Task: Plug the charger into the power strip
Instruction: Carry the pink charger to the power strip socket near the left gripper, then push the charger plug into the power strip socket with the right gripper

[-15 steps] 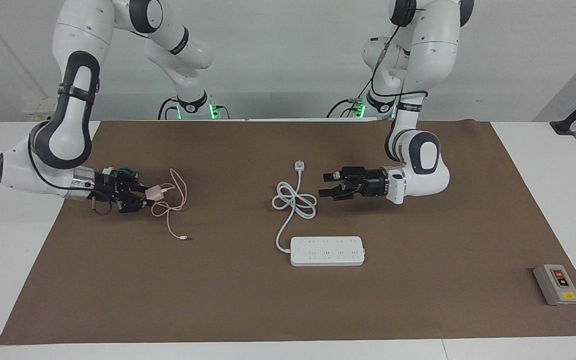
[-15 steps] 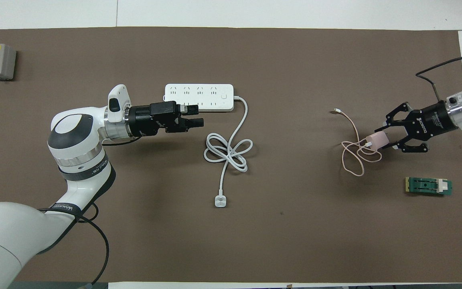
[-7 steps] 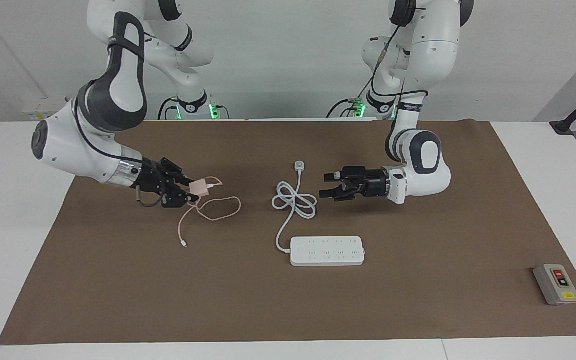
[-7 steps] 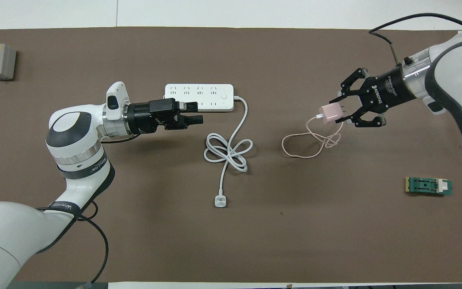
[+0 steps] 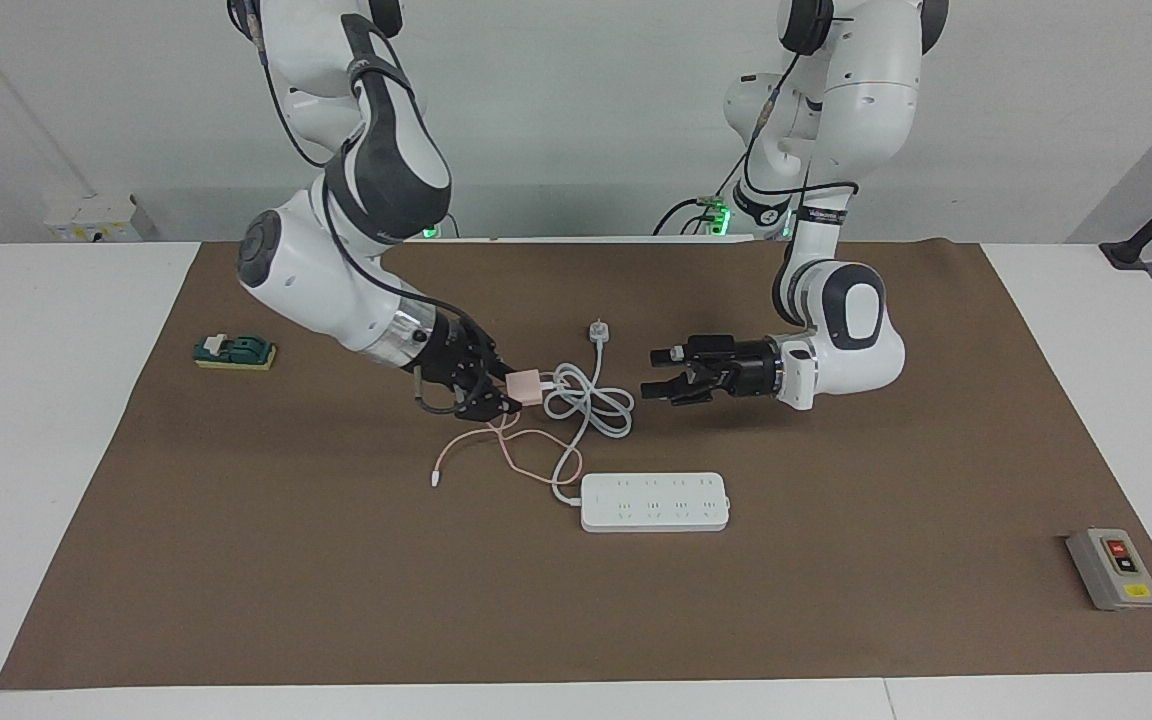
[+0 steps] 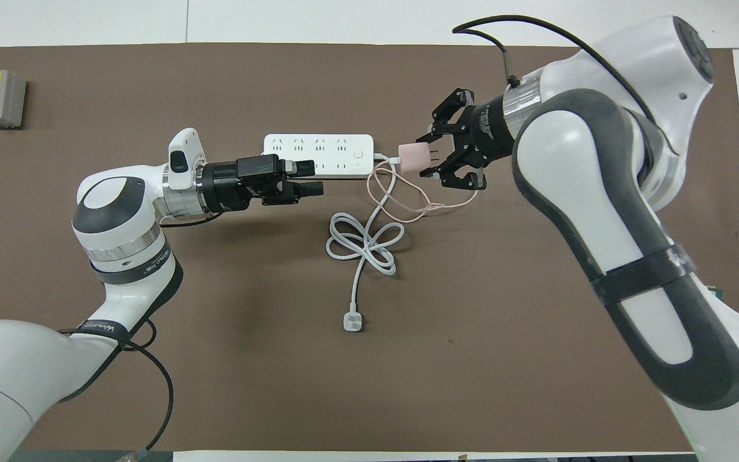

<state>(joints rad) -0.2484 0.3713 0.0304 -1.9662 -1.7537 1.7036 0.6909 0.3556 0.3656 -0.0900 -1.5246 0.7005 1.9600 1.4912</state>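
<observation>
charger point(image 5: 523, 385): small pale pink cube, held up in the air over the coiled cord point(image 5: 588, 401), not yet at the sockets; its prongs show in the overhead view
right gripper point(image 5: 498, 391): clenched on the charger's body
cable point(image 5: 496, 452): thin, limp, trails to the mat and lies across the cord; likely to drag and snag
power strip point(image 5: 654, 501): flat on the mat, farther from the robots than the cord; probably light, may slide under a push
left gripper point(image 5: 653, 373): released, holding nothing, hovering over the mat beside the cord
grip advice: hold the cube's side faces, prongs kept free
</observation>
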